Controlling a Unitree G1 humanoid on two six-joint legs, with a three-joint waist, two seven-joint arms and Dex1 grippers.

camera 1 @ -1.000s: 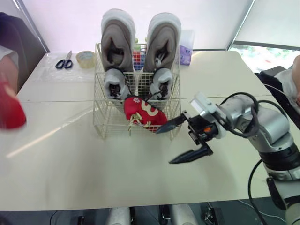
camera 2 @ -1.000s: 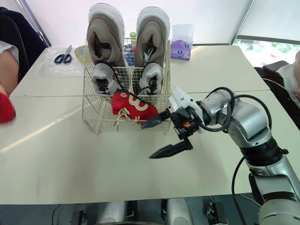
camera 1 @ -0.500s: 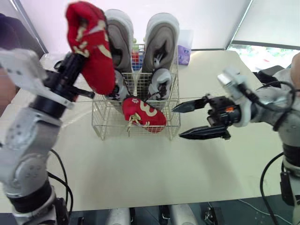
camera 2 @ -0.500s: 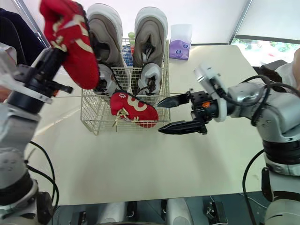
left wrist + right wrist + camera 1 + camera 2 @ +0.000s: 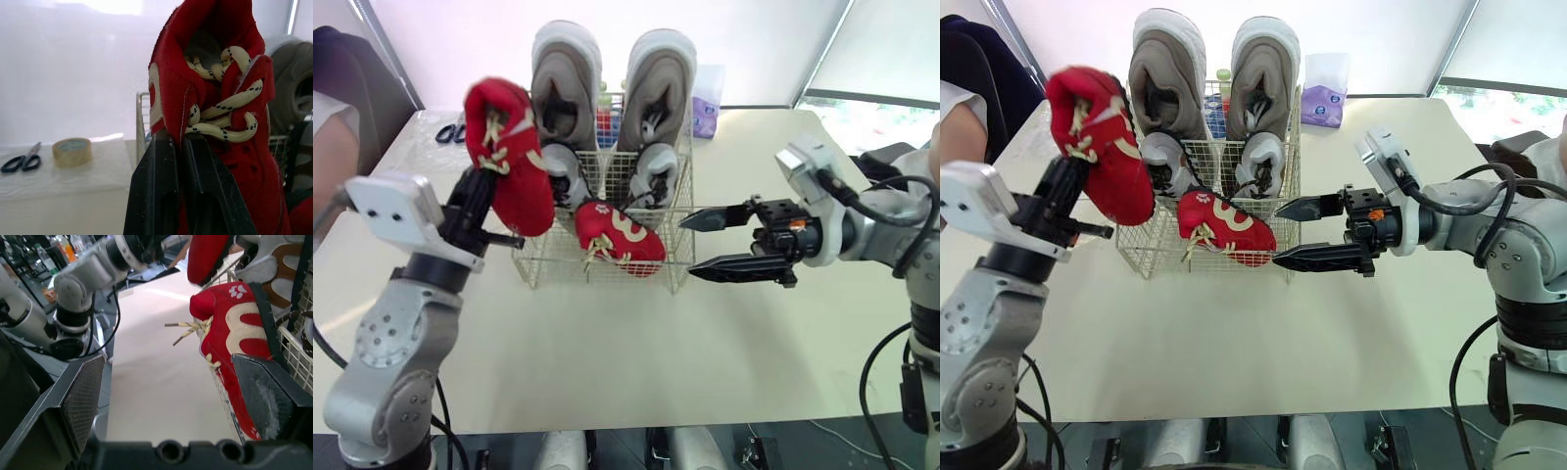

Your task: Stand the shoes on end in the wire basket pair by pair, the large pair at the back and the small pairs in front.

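Observation:
The wire basket (image 5: 533, 274) holds a large grey pair (image 5: 566, 83) standing on end at the back. A small grey pair (image 5: 651, 176) stands in front of it. One red shoe (image 5: 619, 235) lies tilted in the front row, leaning to the right. My left gripper (image 5: 178, 142) is shut on a second red shoe (image 5: 509, 166), pinching its side by the laces and holding it upright above the basket's left front corner. My right gripper (image 5: 689, 249) is open, fingertips at the basket's right front corner, close to the lying red shoe (image 5: 230, 342).
Scissors (image 5: 18, 161) and a tape roll (image 5: 72, 151) lie at the back left of the table. A purple packet (image 5: 705, 98) stands behind the basket on the right. A person's arm (image 5: 333, 157) is at the left edge.
My left arm brought the second red shoe in from the far left and held it up above the basket's left front. My right gripper rose and turned level at the basket's right side.

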